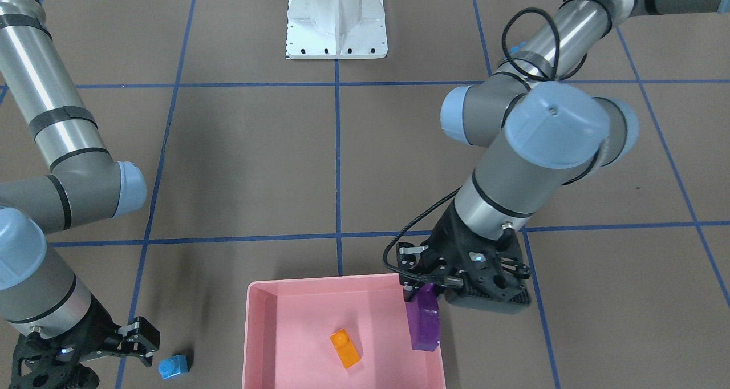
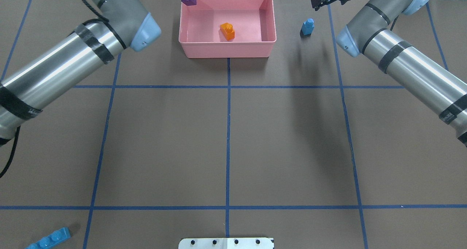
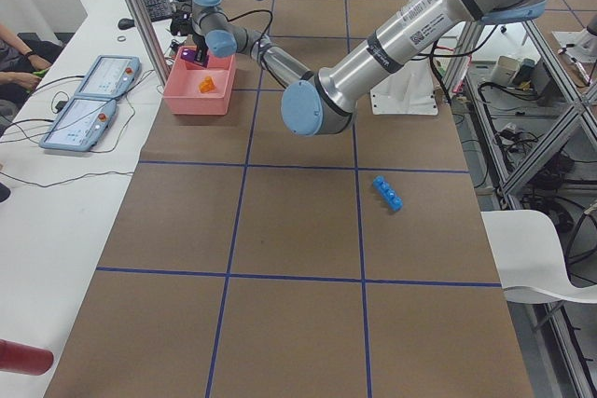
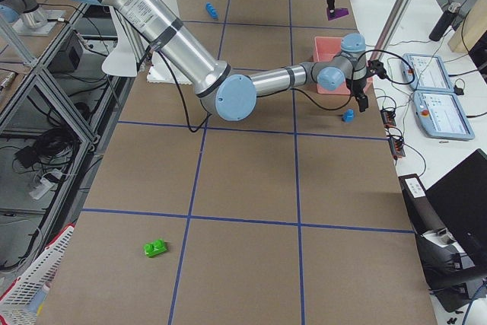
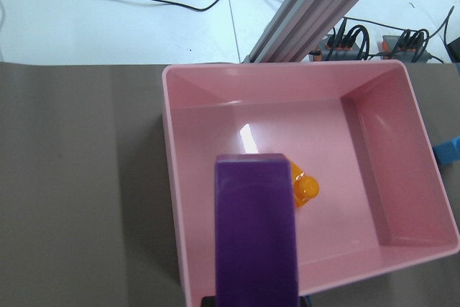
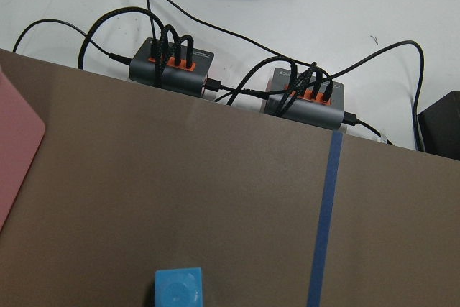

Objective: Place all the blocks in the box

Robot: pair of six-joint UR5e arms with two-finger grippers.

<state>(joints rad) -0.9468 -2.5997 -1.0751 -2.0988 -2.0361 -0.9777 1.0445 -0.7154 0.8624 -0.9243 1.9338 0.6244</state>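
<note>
Two arms reach across a matte brown table [image 2: 164, 139] ruled into large squares by blue tape. The white robot base [image 1: 336, 18] is bolted at the robot's edge. Beyond the far edge runs a white bench [image 5: 108, 26] with two tablets [image 3: 107, 76], cable hubs [image 6: 172, 70] with orange plugs, and an aluminium post [image 5: 316, 5]. A metal frame [image 3: 550, 90] with loose cabling stands behind the robot.

White labels on the arm tubes carry print too small to read.

The box [image 2: 226, 50] sits close to the far edge, across the centre tape line. The orange block [image 2: 227, 31] lies on its floor, away from the walls.

The left gripper [image 1: 419, 286] is clamped on the top end of the purple block [image 1: 424, 323]. That block hangs upright in the air over the left part of the box.

The right gripper [image 1: 140, 340] hovers just beside the one-stud blue block [image 1: 173, 366], which stands on the table right of the box and apart from it. Its fingers look parted, with nothing between them.

The long blue block [image 2: 49, 239] lies near the robot's edge at the far left. The green block [image 4: 156, 248] lies well away toward the table's right end. One full row of brown squares, and part of a row on either side, stretch between the box and the base.
</note>
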